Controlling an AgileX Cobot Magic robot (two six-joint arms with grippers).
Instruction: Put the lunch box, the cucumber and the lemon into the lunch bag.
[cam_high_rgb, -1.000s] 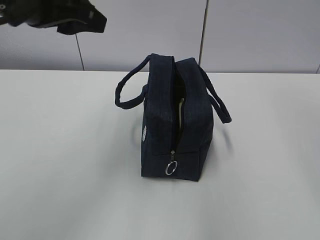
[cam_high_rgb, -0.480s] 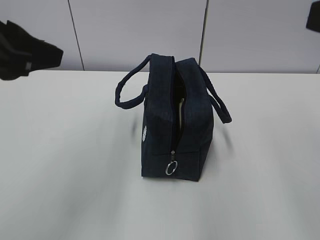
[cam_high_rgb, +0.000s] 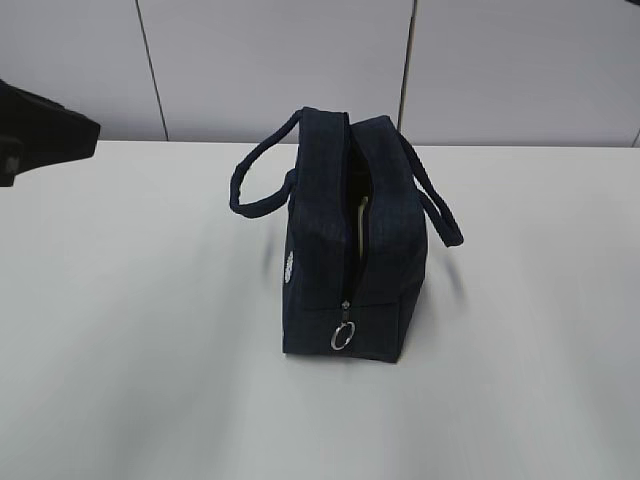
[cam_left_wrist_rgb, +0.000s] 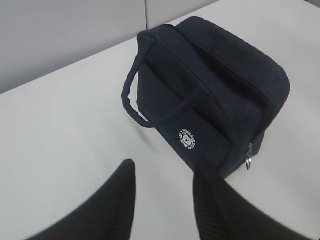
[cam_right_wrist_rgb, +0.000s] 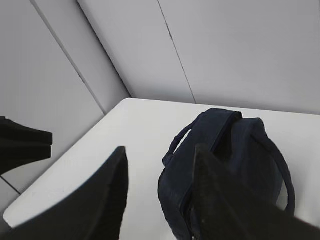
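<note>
We start at the left claw (cam_left_wrist_rgb: 162, 207), whose two dark fingers fill the bottom of the left wrist view, parted with bare table between them and nothing held; it hangs well clear of the bag, and in the exterior view only a dark part of that arm shows at the left edge. The right claw (cam_right_wrist_rgb: 160, 195) looks the same in the right wrist view: fingers apart across the lower part of the frame, nothing between them, raised above and in front of the bag. From there we come to the lunch bag (cam_high_rgb: 350, 240), which stands upright in the middle of the white table (cam_high_rgb: 130, 350), its two loop handles drooping to either side. Its top zipper is open, leaving a dark slit along the ridge, and the metal ring pull (cam_high_rgb: 342, 338) hangs low on the end face that looks toward the exterior camera. Inside the slit we see a pale edge (cam_high_rgb: 360, 225), which may be the lunch box, though we cannot say for sure. We find no lunch box, cucumber or lemon lying on the table in any view, so we judge all three are most likely already inside the bag, even if the narrow opening does not let us confirm each one. With both claws holding nothing and standing away, we judge the packing is done or nearly so; the task sentence asks for no closing of the zipper.
</note>
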